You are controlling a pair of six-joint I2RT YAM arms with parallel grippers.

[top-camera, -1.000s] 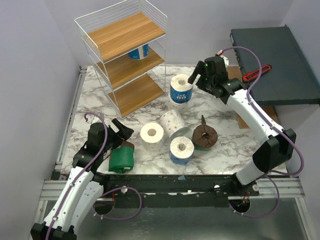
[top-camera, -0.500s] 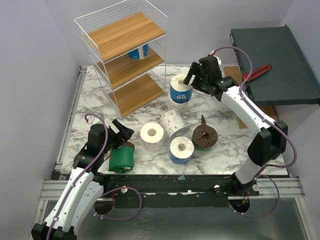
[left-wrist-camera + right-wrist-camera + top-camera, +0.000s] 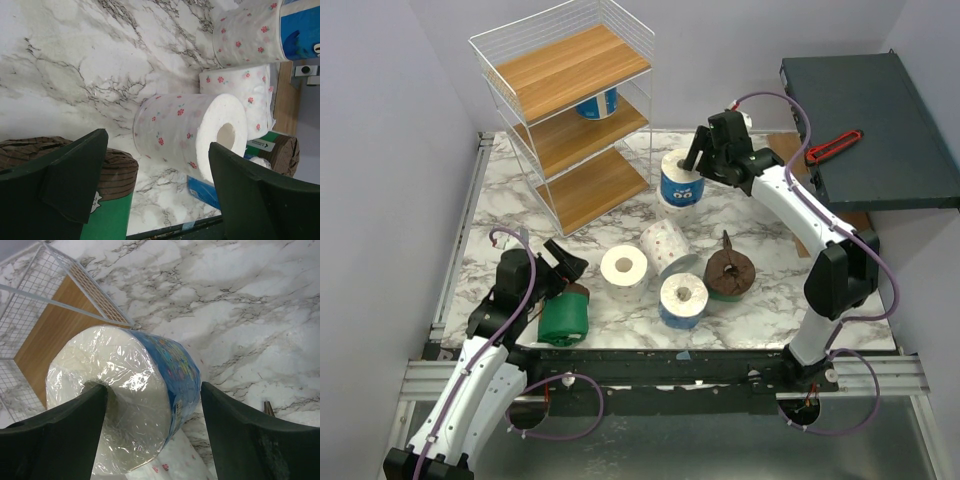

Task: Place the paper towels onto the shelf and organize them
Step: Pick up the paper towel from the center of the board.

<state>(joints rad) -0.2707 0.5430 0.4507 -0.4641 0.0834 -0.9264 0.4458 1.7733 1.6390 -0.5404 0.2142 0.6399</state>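
Observation:
The shelf (image 3: 570,110), a white wire rack with wooden boards, stands at the back left with one blue roll (image 3: 597,104) on its middle tier. An upright blue-wrapped paper towel roll (image 3: 681,180) (image 3: 150,400) stands in front of it. My right gripper (image 3: 696,160) (image 3: 152,387) is open around its wall, one finger in the core, the other outside with a small gap. My left gripper (image 3: 568,262) (image 3: 157,142) is open and empty beside a green-wrapped roll (image 3: 563,318) (image 3: 105,220), facing an upright floral roll (image 3: 624,270) (image 3: 190,135).
A second floral roll (image 3: 664,240), a blue roll (image 3: 683,300) and a brown-ended green roll (image 3: 729,272) crowd the table's middle. A dark flat box (image 3: 870,120) with a red-handled tool (image 3: 833,146) sits at the right. The shelf's lowest board (image 3: 45,340) lies close to the right gripper.
The right gripper has moved left and down onto the upright blue roll, one finger entering its core, and its jaws have narrowed a little. The left arm has not moved.

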